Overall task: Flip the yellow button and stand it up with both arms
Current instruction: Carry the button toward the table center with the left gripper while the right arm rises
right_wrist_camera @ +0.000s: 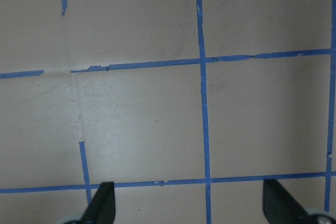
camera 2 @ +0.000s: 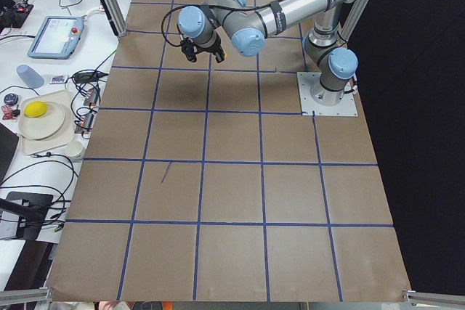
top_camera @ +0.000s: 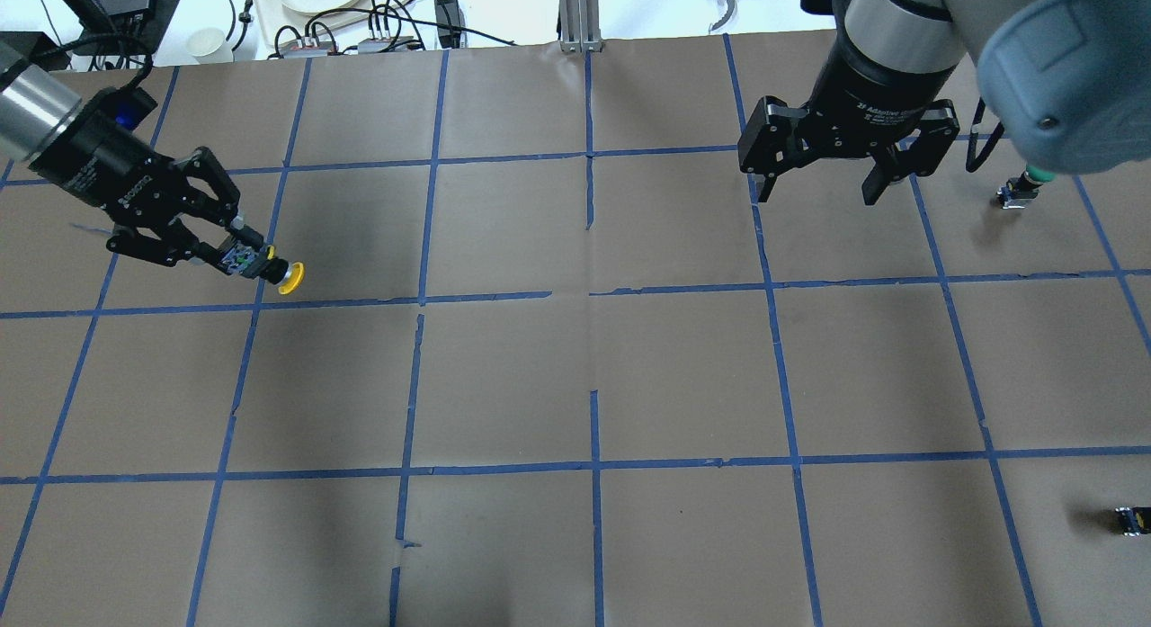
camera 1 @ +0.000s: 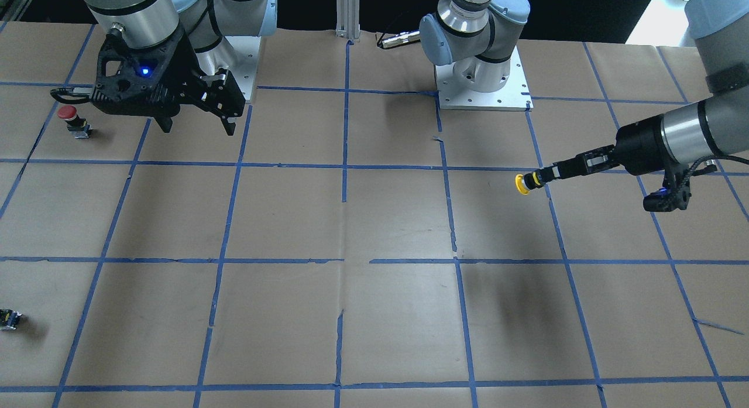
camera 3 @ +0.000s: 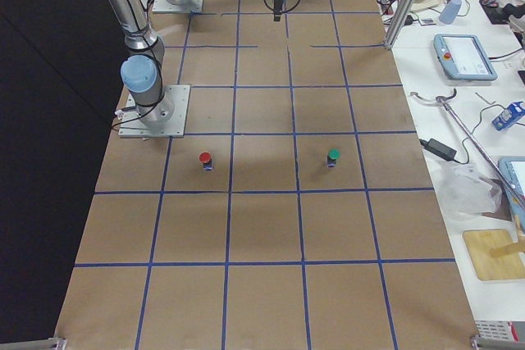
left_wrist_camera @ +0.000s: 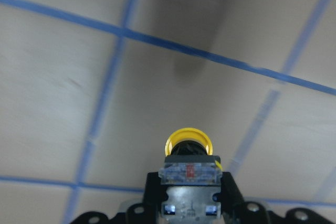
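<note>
Nearest me, a small dark switch part [camera 1: 9, 319] stands well in from the table [camera 1: 374, 220] edge, well clear of the work; I see no trouble from it.

Further in, the left gripper [top_camera: 232, 255] is clenched on the yellow button [camera 1: 529, 181], pinching only the rear of its switch body. The button is held tilted, above the paper, with the cap pointing mostly down and toward the table's middle. That looks like a thin hold: most of the button hangs out past the fingertips, so I think a nudge during a handover could twist it in the grasp.

Further back, the right gripper [top_camera: 818, 192] hangs with its jaws spread and empty, well apart from the button. If it closes on the rounded cap instead of the body, the button may squirt out. If the left lets go before the right is firm, the button drops and could roll.

The red button [camera 1: 71, 120] stands far below and well away from the right gripper, so a careless swing should not knock it.
</note>
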You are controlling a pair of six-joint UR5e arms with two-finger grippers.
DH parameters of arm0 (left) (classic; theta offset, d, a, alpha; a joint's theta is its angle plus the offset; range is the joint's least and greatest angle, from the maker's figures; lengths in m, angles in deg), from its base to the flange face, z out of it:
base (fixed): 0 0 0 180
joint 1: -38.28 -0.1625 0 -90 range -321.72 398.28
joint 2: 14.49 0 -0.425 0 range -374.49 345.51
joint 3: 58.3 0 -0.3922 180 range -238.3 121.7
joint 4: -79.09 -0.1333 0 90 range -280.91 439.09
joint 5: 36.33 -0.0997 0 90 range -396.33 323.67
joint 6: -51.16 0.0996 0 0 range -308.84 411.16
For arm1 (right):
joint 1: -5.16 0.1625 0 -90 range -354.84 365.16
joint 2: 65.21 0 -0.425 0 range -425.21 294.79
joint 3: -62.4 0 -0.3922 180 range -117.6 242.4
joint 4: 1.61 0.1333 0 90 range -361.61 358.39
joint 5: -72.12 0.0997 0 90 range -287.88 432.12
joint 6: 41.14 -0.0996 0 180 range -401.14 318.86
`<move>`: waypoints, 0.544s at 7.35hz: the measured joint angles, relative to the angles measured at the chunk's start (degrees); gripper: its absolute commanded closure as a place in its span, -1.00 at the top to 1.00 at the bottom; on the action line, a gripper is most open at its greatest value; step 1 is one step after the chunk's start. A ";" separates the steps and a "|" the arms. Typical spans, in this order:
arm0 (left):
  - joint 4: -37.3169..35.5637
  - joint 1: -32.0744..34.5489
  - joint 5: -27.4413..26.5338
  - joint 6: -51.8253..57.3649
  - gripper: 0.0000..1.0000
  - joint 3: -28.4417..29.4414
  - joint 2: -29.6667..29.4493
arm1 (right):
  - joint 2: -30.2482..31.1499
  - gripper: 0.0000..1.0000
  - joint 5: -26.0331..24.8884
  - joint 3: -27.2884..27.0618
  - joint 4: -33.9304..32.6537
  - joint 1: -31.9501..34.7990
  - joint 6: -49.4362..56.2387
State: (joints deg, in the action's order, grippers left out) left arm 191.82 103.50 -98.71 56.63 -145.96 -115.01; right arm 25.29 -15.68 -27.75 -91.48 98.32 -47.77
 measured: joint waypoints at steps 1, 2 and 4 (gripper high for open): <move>5.78 1.16 7.89 -1.29 -1.00 1.39 -0.08 | -0.02 0.99 0.00 0.00 -0.10 -0.07 0.02; 9.90 3.34 16.53 -1.91 -1.00 1.39 -0.22 | -0.04 0.99 0.02 0.03 -0.17 -0.09 0.02; 12.96 9.06 32.33 -3.70 -1.00 -1.40 -0.50 | -0.22 0.99 2.32 0.04 -0.75 -0.51 -0.27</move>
State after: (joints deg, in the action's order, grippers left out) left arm 204.78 112.56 -66.38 52.93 -147.36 -115.50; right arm 25.07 -13.37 -27.72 -92.23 97.81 -48.05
